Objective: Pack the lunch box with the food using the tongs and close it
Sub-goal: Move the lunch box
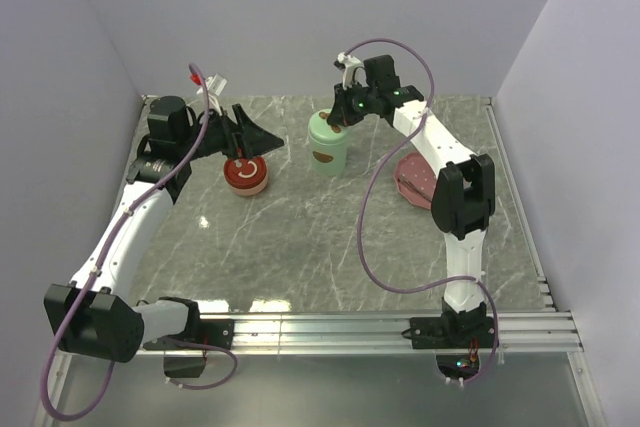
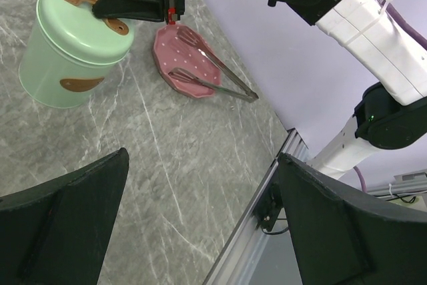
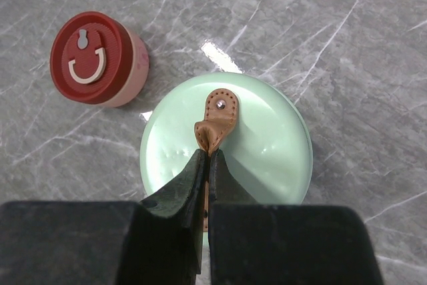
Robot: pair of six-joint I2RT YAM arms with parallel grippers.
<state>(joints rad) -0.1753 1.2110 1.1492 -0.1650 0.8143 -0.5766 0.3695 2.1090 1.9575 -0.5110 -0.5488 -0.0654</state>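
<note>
On my right wrist feed, the right gripper (image 3: 208, 158) has its fingers pressed together on the brown strap (image 3: 215, 121) that stands up from the middle of the pale green lid (image 3: 267, 145). The loop is pinched between the two tips. The lid sits on the tin (image 1: 328, 152), which stands upright toward the back of the table (image 1: 300, 267), and from above I see the right arm reaching forward and over it. The left gripper (image 2: 203, 165) has its fingers (image 2: 73, 218) spread wide with nothing between them. Its camera looks across bare marble toward the tin. In the top view that gripper hangs at the back left, close to the red tub (image 3: 93, 58), though I cannot tell if it touches it. The tub is closed with a dark red lid bearing a cream mark, and it sits to the left of the tin with a gap of table between them. The tongs (image 2: 247, 91) lie on the plate (image 2: 167, 55), which is pink with white dots and sits to the right of the tin. Their two flat heads rest on the plate and the joined end sticks out past its rim over the table. From above, the right arm covers part of the plate. I cannot make out the food in any feed.
</note>
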